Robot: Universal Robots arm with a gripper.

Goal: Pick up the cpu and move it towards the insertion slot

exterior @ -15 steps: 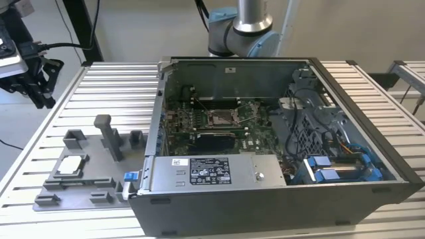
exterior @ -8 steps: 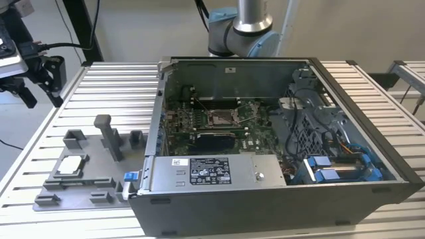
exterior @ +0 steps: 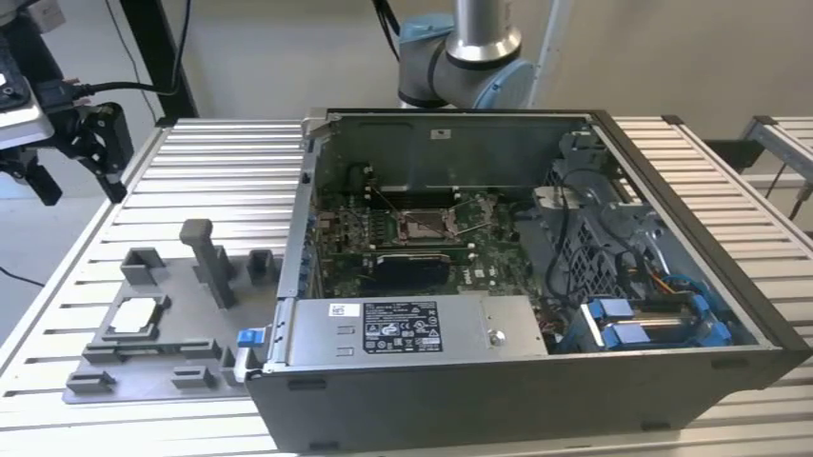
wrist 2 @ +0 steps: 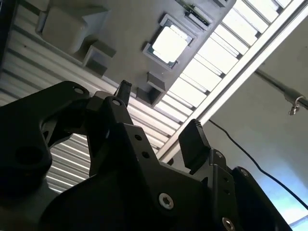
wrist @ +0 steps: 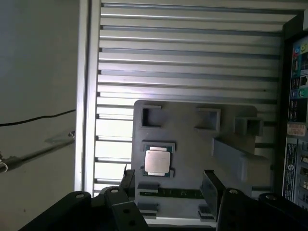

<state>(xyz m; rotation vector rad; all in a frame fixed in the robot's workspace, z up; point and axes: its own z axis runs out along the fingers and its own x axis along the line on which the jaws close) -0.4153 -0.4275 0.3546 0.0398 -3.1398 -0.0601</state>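
**A:** What's at the exterior view's left?

**B:** The gripper [exterior: 70, 171], raised clear of the slatted metal surface [exterior: 216, 162], near its edge. Its two black fingers [exterior: 105, 157] stand wide apart and hold nothing.

**A:** And the cpu?

**B:** The cpu [exterior: 137, 319] lies flat, silvery face up, in a square pocket of the grey fixture tray [exterior: 171, 343], toward the tray's left side. The gripper is well apart from it. In the first wrist view the cpu [wrist: 157, 162] sits in its pocket beyond the spread fingers [wrist: 210, 185]. In the second wrist view the cpu [wrist 2: 168, 44] is also clear of them.

**A:** What's to the right of the tray?

**B:** The open computer case [exterior: 508, 390] is on the same surface, just beside the tray. Inside it is a green circuit board [exterior: 333, 257]. It carries the insertion slot [exterior: 426, 224], which has a shiny metal frame and a brownish centre. A black rectangular recess [exterior: 406, 273] sits just in front of the slot.

**A:** And farthest right?

**B:** Some blue parts [exterior: 635, 328] in the case's corner.
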